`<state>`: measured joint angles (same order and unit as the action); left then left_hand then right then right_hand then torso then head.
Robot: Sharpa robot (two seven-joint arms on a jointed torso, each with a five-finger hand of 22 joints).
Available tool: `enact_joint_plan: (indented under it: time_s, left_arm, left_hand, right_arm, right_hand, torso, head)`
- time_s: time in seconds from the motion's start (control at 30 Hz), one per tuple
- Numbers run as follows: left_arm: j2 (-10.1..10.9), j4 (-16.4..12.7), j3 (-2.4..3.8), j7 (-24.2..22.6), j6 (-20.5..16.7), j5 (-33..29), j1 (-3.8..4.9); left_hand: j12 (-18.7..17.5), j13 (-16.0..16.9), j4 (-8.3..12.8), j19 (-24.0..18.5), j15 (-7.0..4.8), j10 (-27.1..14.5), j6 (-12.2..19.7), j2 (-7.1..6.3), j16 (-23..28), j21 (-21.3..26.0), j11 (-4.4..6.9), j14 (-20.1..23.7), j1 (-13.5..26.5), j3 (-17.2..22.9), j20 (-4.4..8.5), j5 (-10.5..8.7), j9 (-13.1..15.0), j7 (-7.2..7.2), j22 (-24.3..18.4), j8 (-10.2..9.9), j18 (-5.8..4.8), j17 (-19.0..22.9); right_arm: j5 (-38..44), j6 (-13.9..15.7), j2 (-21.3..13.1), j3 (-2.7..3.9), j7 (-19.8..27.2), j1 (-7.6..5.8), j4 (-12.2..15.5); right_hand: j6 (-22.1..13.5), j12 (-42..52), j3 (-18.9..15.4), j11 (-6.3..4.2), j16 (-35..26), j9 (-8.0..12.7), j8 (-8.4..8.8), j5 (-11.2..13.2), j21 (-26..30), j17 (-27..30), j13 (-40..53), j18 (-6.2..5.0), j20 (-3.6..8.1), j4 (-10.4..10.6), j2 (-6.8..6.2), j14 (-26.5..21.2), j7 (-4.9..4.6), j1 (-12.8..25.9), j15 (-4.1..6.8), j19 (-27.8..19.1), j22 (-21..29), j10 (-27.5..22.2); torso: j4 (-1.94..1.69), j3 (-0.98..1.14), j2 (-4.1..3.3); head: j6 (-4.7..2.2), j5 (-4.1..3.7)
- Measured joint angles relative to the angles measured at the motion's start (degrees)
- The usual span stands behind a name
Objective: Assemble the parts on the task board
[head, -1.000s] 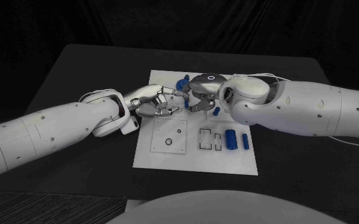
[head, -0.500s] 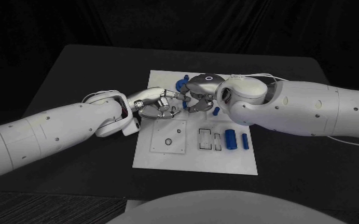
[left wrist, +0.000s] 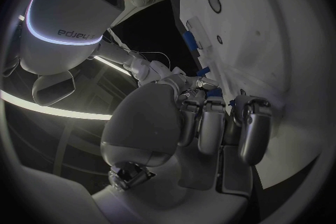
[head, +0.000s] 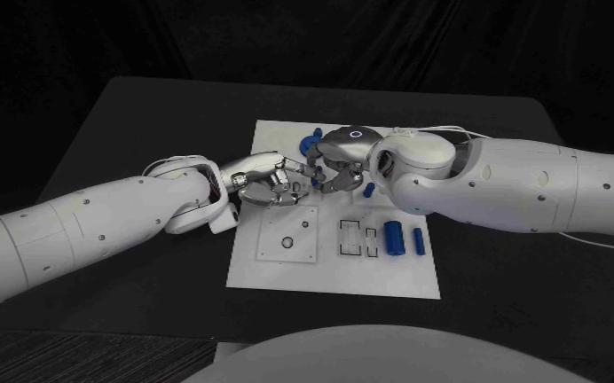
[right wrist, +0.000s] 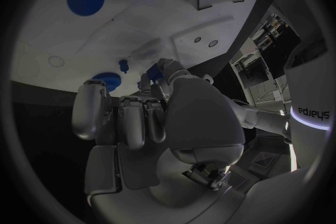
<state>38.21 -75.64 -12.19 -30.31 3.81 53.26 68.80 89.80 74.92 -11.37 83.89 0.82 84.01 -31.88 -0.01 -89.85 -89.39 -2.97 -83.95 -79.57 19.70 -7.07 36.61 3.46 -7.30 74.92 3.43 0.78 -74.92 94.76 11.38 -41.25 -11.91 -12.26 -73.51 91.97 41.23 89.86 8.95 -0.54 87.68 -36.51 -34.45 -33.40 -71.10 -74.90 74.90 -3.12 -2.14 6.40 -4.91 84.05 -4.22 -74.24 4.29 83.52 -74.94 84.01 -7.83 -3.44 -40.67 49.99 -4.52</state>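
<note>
The white task board (head: 275, 263) lies mid-table. My two hands meet over its far left part. A small blue part (right wrist: 153, 73) sits between the thumb and a finger of my right hand (head: 341, 167), which pinches it. My left hand (head: 274, 184) has its fingers (left wrist: 213, 123) curled close beside that blue part (left wrist: 213, 91); whether it grips it is unclear. A round blue part (head: 307, 145) stands on the board behind the hands. A blue cylinder (head: 394, 237) and a thin blue pin (head: 419, 240) lie at the right of the board.
A square inset plate with holes (head: 289, 234) and rectangular slots (head: 352, 237) occupy the board's near half. Another small blue part (head: 371, 191) stands under my right forearm. A white cable (head: 442, 128) trails behind the right arm. Black table (head: 141, 117) surrounds the board.
My left hand has slid right toward my right hand, and the right hand has edged left; their fingers now meet around the small blue part.
</note>
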Motion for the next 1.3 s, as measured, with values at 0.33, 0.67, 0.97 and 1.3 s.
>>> enact_joint_plan:
  time_s: [0.33, 0.67, 0.97, 1.3]
  left_arm:
    - [0.4, 0.1, 0.06, 0.4, 0.5, 0.0, -0.04]
    - [0.9, 0.0, 0.09, 0.6, 0.9, -0.1, -0.04]
    - [1.5, 0.0, 0.03, 1.0, 1.2, 0.0, -0.05]
    - [1.9, 0.1, 0.03, 1.2, 1.2, 0.0, -0.06]
  left_hand:
    - [0.0, 0.0, 0.2, 0.0, 0.0, 0.0, -4.8, 0.24, 0.0, 0.2, 0.0, 0.0, 0.2, 0.2, 0.0, 0.0, 0.6, -0.67, 0.0, 1.0, 0.0, 0.0]
    - [0.0, 0.0, 0.2, 0.0, 0.0, 0.0, -5.3, 0.24, 0.0, 0.4, -0.01, 0.0, 0.2, 0.2, 0.0, 0.0, 0.9, -0.81, 0.0, 1.0, 0.01, 0.0]
    - [0.0, 0.0, 0.3, 0.0, 0.01, 0.0, -5.5, 0.24, 0.0, 0.4, -0.01, 0.0, 0.2, 0.3, 0.0, 0.0, 0.7, -0.99, 0.0, 1.1, 0.01, 0.0]
    - [0.0, 0.0, 0.5, 0.0, 0.22, 0.0, -3.3, 0.24, 0.0, 0.4, -0.36, -0.2, 0.2, 0.5, 0.0, 0.0, 0.3, -0.87, 0.0, 0.6, 0.01, 0.0]
  right_arm:
    - [0.0, 0.0, 0.0, -0.04, 0.0, 0.03, 0.2]
    - [0.0, 0.0, 0.0, -0.06, 0.0, 0.04, 0.2]
    - [0.0, 0.0, -0.2, -0.01, 0.0, 0.04, 0.2]
    - [0.0, 0.0, -0.4, -0.01, 0.0, 0.04, 0.2]
  right_hand:
    - [0.0, 0.0, 0.2, 0.0, 0.0, -0.1, -0.22, 0.0, 0.0, 0.0, 0.0, 0.0, 0.0, -0.2, 0.0, 0.0, -0.01, 0.0, 0.0, 0.0, 0.0, 0.0]
    - [0.0, 0.0, 0.2, 0.0, 0.0, -0.1, -0.22, 0.2, 0.0, 0.0, 0.0, 0.0, 0.0, -0.2, 0.0, 0.0, -0.02, 0.0, 0.0, 0.0, 0.0, 0.0]
    - [0.1, 0.0, 0.1, 0.0, -0.3, -0.1, -0.22, 0.2, 0.0, 0.0, 0.0, 0.0, 0.0, -0.2, 0.0, 0.0, 0.11, 0.0, 0.0, 0.0, 0.0, 0.0]
    - [0.1, 0.0, 0.3, 0.0, -0.3, -0.1, -0.16, 0.2, 0.2, 0.0, 0.0, 0.0, 0.0, -0.3, 0.0, 0.0, 0.11, 0.0, 0.0, 0.0, 0.0, 0.0]
  torso:
    - [-0.02, -0.06, -0.01]
    - [-0.07, -0.08, 0.01]
    - [-0.09, -0.08, 0.03]
    - [-0.14, -0.09, 0.03]
  head:
    - [0.0, -0.03]
    - [0.0, -0.1]
    - [0.0, -0.1]
    - [0.0, -0.16]
